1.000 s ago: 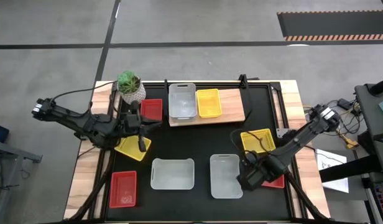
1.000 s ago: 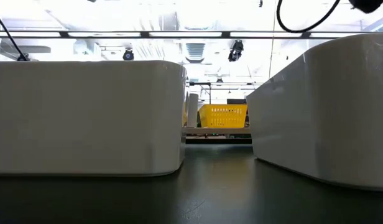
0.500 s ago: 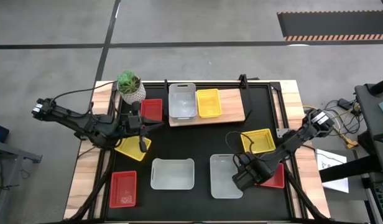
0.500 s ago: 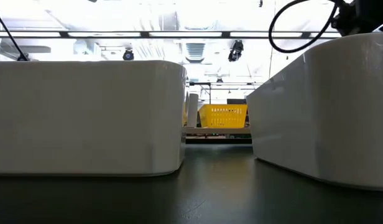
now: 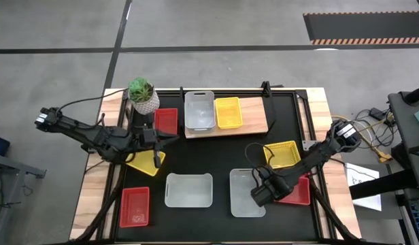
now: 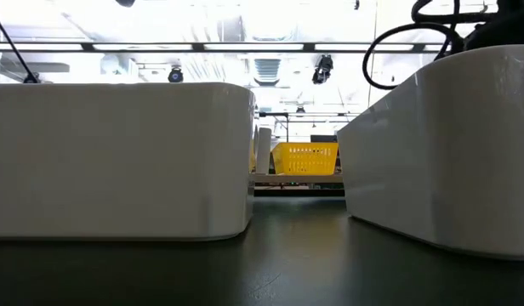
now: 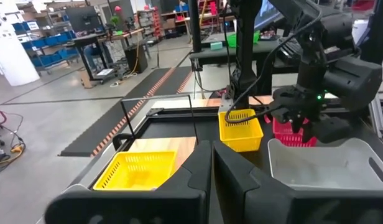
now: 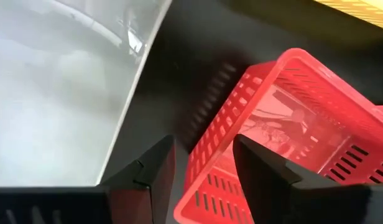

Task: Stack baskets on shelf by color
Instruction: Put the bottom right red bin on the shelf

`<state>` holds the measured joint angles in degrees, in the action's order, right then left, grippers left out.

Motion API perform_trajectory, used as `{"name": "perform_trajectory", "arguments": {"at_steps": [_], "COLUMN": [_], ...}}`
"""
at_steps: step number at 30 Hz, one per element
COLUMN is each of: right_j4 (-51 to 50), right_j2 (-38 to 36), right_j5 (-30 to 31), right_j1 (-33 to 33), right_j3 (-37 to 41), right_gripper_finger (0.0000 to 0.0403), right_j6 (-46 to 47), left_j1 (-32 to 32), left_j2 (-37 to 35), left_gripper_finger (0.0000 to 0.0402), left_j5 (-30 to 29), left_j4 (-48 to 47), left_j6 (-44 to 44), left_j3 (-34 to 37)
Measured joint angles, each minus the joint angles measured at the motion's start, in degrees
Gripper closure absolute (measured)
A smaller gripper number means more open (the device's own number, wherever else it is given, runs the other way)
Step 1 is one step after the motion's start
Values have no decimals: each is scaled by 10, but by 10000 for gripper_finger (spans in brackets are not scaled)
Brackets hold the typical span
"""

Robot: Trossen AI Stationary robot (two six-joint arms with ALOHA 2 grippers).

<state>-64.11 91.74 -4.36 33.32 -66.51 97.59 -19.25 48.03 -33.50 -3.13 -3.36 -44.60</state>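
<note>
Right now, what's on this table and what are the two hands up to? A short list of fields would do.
Shelf: holds one white basket and one yellow basket, side by side.
Loose on mat: three red, two yellow, two white baskets.
Plant: far-left corner.
Left hand: shut, empty, over the left yellow basket.
Right hand: open, fingers either side of the near-right red basket's wall, beside a white basket.

Two dark jointed arms trailing black cables, each tool black-fingered.
</note>
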Motion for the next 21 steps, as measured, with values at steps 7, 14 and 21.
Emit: {"name": "perform_trajectory", "arguments": {"at_steps": [7,14,21], "right_j4": [-3,8,33], "right_j2": [-2,11,24], "right_j5": [-5,14,15], "right_j1": [0,0,11], "right_j3": [4,19,34], "right_gripper_finger": [259,284,331], "right_j6": [0,-4,-9], "left_j1": [0,0,0], "left_j2": [2,1,1], "left_gripper_finger": [402,402,402], "left_j5": [2,2,2], "left_j4": [1,1,1], "left_j6": [0,0,0], "left_j3": [0,0,0]}}
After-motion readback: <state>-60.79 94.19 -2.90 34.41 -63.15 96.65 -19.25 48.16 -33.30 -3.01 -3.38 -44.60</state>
